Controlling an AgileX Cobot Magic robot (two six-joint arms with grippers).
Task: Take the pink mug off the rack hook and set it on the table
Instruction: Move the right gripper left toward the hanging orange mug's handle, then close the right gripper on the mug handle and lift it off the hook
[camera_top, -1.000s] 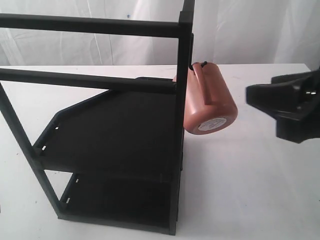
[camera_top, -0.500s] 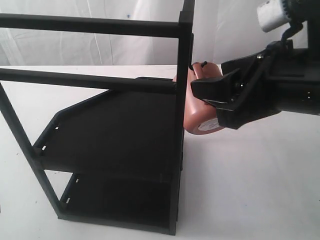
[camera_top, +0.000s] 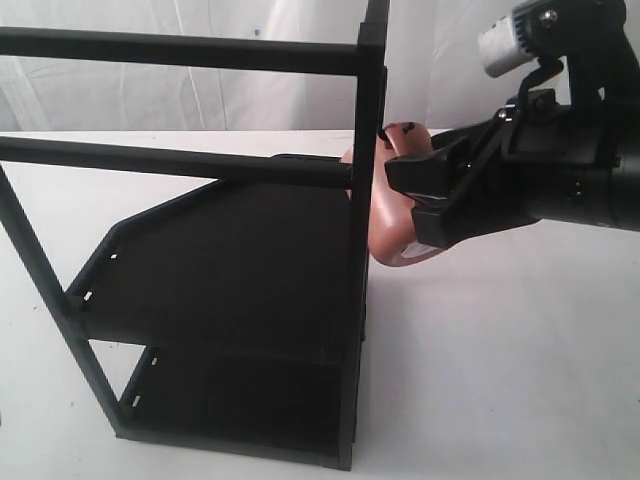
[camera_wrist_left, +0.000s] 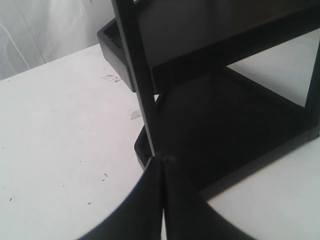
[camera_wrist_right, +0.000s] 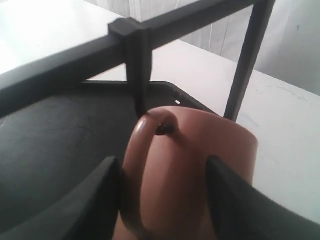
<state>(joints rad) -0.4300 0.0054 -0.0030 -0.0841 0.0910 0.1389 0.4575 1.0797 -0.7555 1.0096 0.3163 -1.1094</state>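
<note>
The pink mug (camera_top: 388, 222) hangs by its loop handle on the rack hook (camera_top: 396, 128), which juts from the black rack's upright post (camera_top: 366, 200). My right gripper (camera_top: 405, 200) is open, with one finger on each side of the mug's handle. In the right wrist view the mug (camera_wrist_right: 185, 165) fills the gap of that gripper (camera_wrist_right: 162, 170); one finger lies beside the handle, the other over the body. The hook's tip (camera_wrist_right: 163, 128) pokes through the handle loop. My left gripper (camera_wrist_left: 164, 160) is shut and empty, beside the rack; the exterior view does not show it.
The tall black rack has two shelves (camera_top: 230, 270) and crossbars (camera_top: 180, 50) left of the mug. White table (camera_top: 520, 350) stretches right of and below the mug. A rack post (camera_wrist_left: 135, 65) and lower tray (camera_wrist_left: 225, 125) stand just ahead of the left gripper.
My right gripper came in from the right edge and closed the distance to the mug, ending with its fingers around the handle. The mug still hangs on the hook, nudged slightly toward the post.
</note>
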